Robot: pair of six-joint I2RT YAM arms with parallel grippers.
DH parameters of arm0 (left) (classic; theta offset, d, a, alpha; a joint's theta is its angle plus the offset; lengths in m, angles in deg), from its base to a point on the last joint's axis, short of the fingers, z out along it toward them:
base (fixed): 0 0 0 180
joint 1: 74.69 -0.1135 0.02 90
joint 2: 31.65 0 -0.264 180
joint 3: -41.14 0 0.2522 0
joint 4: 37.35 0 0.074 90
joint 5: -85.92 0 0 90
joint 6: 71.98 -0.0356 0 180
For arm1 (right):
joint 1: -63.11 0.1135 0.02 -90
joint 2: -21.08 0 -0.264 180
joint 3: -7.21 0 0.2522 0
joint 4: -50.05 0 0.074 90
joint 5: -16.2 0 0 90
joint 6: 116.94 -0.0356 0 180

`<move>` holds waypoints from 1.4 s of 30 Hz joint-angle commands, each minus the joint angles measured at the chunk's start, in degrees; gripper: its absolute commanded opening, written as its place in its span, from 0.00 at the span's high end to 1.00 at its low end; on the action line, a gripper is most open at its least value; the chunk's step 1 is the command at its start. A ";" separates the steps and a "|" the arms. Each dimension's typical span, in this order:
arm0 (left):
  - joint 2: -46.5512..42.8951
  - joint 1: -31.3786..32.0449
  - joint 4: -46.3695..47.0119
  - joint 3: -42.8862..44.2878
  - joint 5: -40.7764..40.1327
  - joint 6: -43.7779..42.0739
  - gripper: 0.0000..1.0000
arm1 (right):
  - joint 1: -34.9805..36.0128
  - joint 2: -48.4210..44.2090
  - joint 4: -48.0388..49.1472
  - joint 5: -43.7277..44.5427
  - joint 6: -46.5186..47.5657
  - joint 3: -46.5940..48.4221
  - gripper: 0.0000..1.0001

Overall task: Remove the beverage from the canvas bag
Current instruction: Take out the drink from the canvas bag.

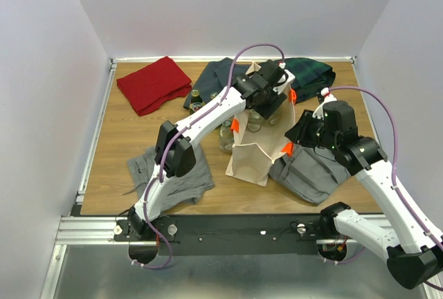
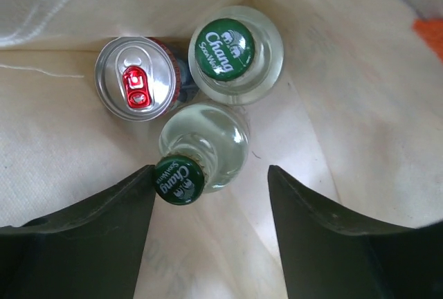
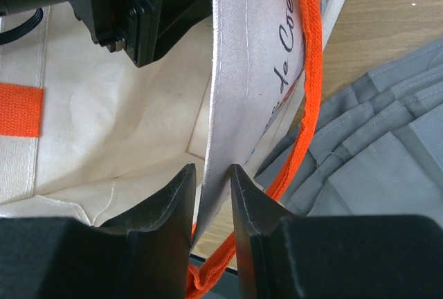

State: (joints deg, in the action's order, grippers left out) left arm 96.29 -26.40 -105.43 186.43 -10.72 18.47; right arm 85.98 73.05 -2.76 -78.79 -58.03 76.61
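Observation:
The beige canvas bag (image 1: 250, 153) stands at mid-table with orange handles (image 3: 311, 70). My left gripper (image 2: 211, 202) is open and reaches down into the bag's mouth (image 1: 268, 109). Below it, inside the bag, are a silver can with a red tab (image 2: 138, 77), an upright green-capped Chang bottle (image 2: 232, 50) and a tilted clear bottle (image 2: 201, 150). The tilted bottle's green cap (image 2: 178, 179) touches my left finger (image 2: 104, 230). My right gripper (image 3: 213, 181) is part open around the bag's right wall (image 3: 242, 70), at the rim (image 1: 296, 133).
Three bottles (image 1: 196, 100) (image 1: 226, 136) stand outside the bag to its left. A red cloth (image 1: 154, 83), dark garments (image 1: 216, 76) (image 1: 311, 70) lie at the back. Grey clothes lie front left (image 1: 169, 174) and under the bag's right side (image 1: 311, 171).

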 commanded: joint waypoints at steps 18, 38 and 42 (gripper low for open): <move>1.79 -1.80 0.98 -0.48 5.75 3.77 0.33 | 0.24 -0.29 -0.59 1.30 -0.20 -1.15 0.62; 2.23 -2.50 0.80 -1.09 5.84 3.95 0.62 | 0.15 -0.28 -0.77 1.65 -0.11 -1.23 0.62; 2.14 -2.68 0.71 -2.06 5.75 3.95 0.85 | 0.24 -0.37 -0.85 1.65 -0.20 -1.32 0.62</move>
State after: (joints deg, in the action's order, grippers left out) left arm 97.18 -28.98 -103.99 186.21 -6.24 22.36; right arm 85.98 73.03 -2.78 -78.75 -58.38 76.15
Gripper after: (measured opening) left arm 0.414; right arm 0.381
